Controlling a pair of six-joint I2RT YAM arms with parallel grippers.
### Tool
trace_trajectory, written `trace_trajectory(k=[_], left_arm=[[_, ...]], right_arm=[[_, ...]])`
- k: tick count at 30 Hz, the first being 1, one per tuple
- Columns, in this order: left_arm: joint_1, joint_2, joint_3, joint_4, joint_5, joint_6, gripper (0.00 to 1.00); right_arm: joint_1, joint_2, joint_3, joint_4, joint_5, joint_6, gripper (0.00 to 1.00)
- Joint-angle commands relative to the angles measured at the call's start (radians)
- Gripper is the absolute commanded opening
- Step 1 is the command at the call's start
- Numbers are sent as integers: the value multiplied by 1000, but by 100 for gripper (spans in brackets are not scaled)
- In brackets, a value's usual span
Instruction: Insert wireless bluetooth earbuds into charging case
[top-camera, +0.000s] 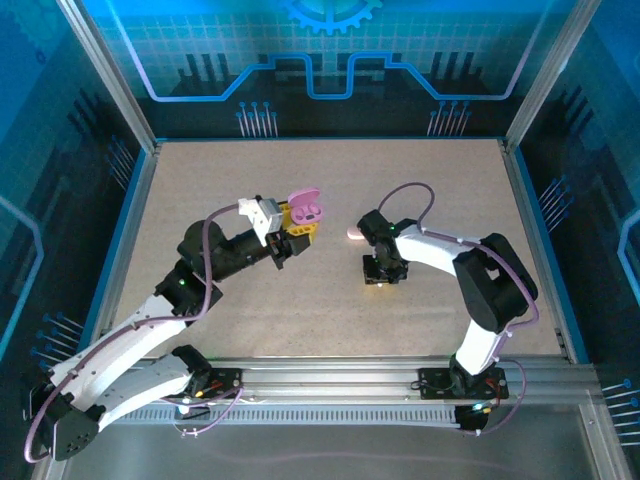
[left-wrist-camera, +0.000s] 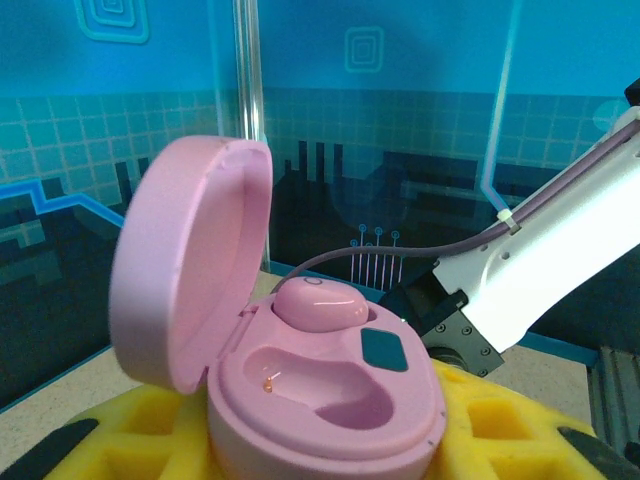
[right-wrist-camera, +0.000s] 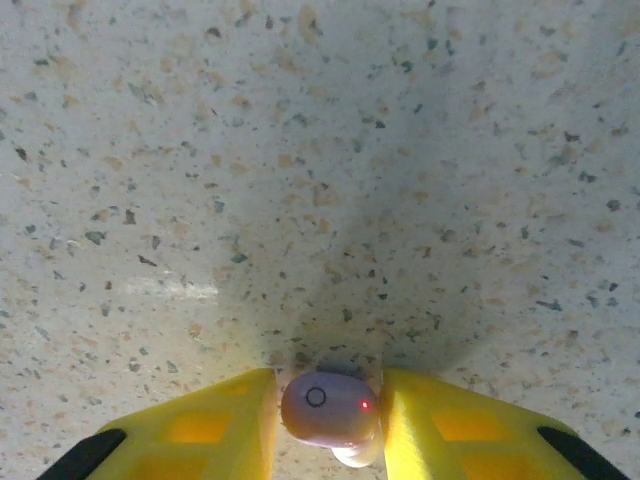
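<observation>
My left gripper (top-camera: 296, 232) is shut on a pink charging case (left-wrist-camera: 330, 400), its yellow fingers (left-wrist-camera: 140, 430) clamped on the case's sides. The case's lid (left-wrist-camera: 190, 260) stands open. One pink earbud (left-wrist-camera: 320, 303) sits in the far slot, and the near slot (left-wrist-camera: 320, 380) is empty. My right gripper (right-wrist-camera: 328, 385) points down at the table (right-wrist-camera: 320, 150). A second pink earbud (right-wrist-camera: 325, 405) with a small red light lies between its yellow fingers (right-wrist-camera: 200, 430). The fingers stand a touch wider than the bud. In the top view the right gripper (top-camera: 380, 280) is right of the case (top-camera: 306, 210).
A small pale pink thing (top-camera: 355, 234) lies on the speckled table (top-camera: 450, 180) just left of the right wrist. Blue glass walls and a metal frame (top-camera: 530, 190) ring the table. The right arm (left-wrist-camera: 540, 250) crosses behind the case in the left wrist view.
</observation>
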Motion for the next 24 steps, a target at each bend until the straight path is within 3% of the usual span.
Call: trace_trajectory(k=[1, 13, 24], left_arm=[[1, -1, 25, 31, 13, -9, 30], [-1, 8, 23, 37, 10, -15, 30], [-1, 6, 18, 40, 10, -18, 30]], right_arm=[[53, 15, 27, -17, -20, -3, 37], [114, -30, 48, -32, -104, -32, 41], [111, 12, 130, -125, -23, -62, 42]])
